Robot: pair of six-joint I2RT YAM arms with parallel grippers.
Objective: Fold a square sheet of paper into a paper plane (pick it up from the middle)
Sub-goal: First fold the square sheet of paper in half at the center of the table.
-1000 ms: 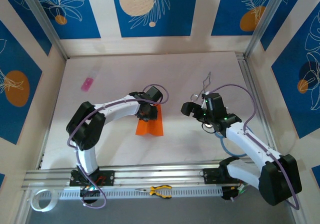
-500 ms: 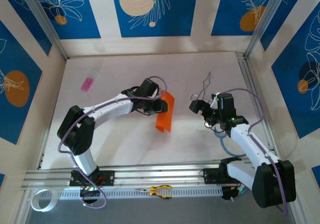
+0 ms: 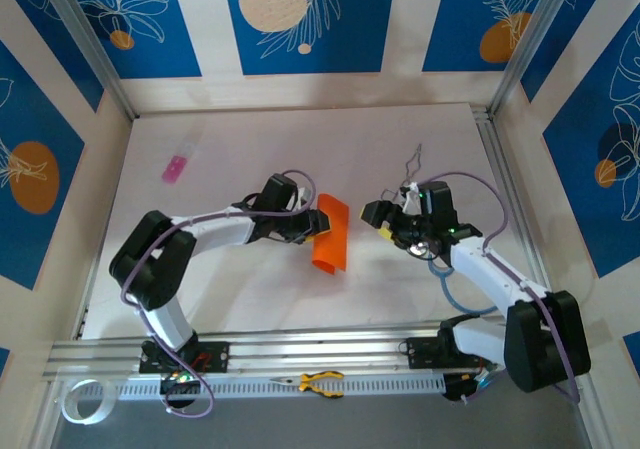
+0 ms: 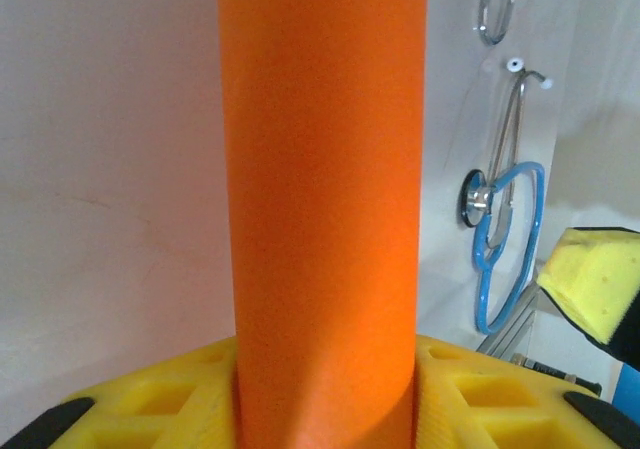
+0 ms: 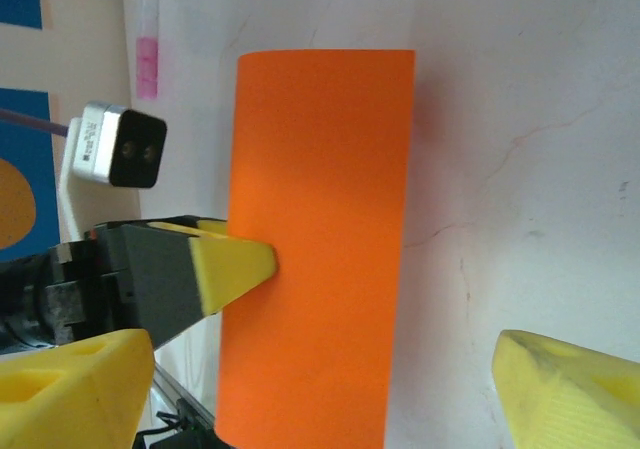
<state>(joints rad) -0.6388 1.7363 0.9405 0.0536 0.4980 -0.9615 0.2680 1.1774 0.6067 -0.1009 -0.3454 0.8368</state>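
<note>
Holding paper clamped in left gripper: narrow doubled-over strip, pinched at one long edge, sticking out past the fingertips, apparently lifted off table. Right gripper spread wide just opposite, facing the strip, no contact. Likely very light, floppy, quick to crease or tear. Best taken mid-strip on the free long edge, flat and gentle.

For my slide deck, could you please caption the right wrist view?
Left gripper pinching the orange sheet by its long edge, with the open right gripper facing it.
</note>
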